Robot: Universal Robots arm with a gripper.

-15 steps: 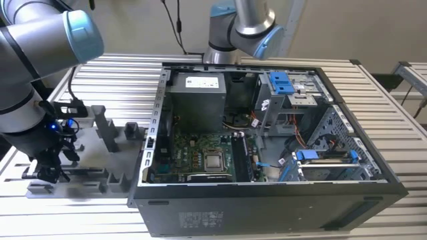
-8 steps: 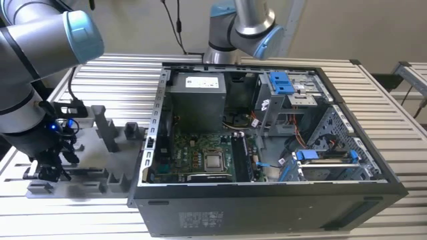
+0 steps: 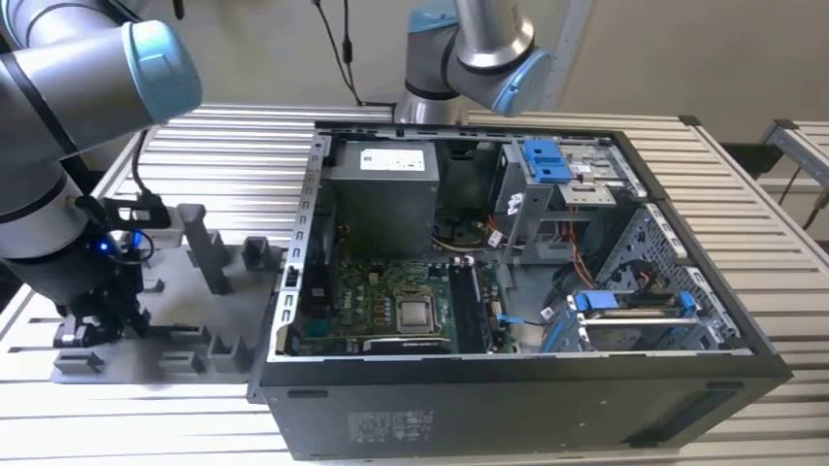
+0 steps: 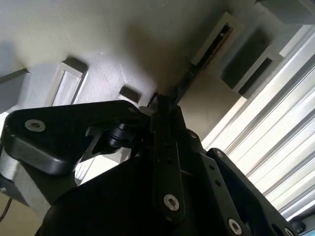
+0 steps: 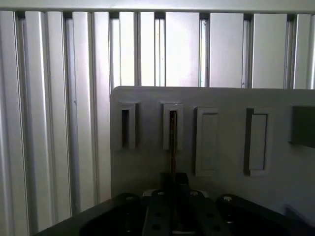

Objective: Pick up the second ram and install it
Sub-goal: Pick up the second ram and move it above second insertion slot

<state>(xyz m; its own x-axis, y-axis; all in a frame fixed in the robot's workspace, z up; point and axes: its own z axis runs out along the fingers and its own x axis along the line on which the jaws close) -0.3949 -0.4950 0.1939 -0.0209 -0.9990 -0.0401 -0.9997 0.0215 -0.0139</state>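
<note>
In both wrist views the second ram shows edge-on as a thin dark stick (image 5: 173,142) (image 4: 197,66). It stands in a narrow slot of the grey holder plate (image 5: 147,167) (image 4: 98,44). My gripper (image 5: 174,179) (image 4: 162,101) is at the stick's near end, fingers drawn together around that end. In the exterior view the gripper (image 3: 93,325) is low over the grey holder plate (image 3: 169,364), at the exterior view's left of the open computer case (image 3: 518,408). The long black motherboard slots (image 3: 469,306) lie inside the case.
Upright grey holder blocks (image 3: 201,248) stand on the plate between my arm and the case wall. A second arm (image 3: 467,58) hangs behind the case. The grey power-supply box (image 3: 382,189) and blue drive brackets (image 3: 545,160) sit inside the case. A ribbed metal table (image 3: 233,155) lies underneath.
</note>
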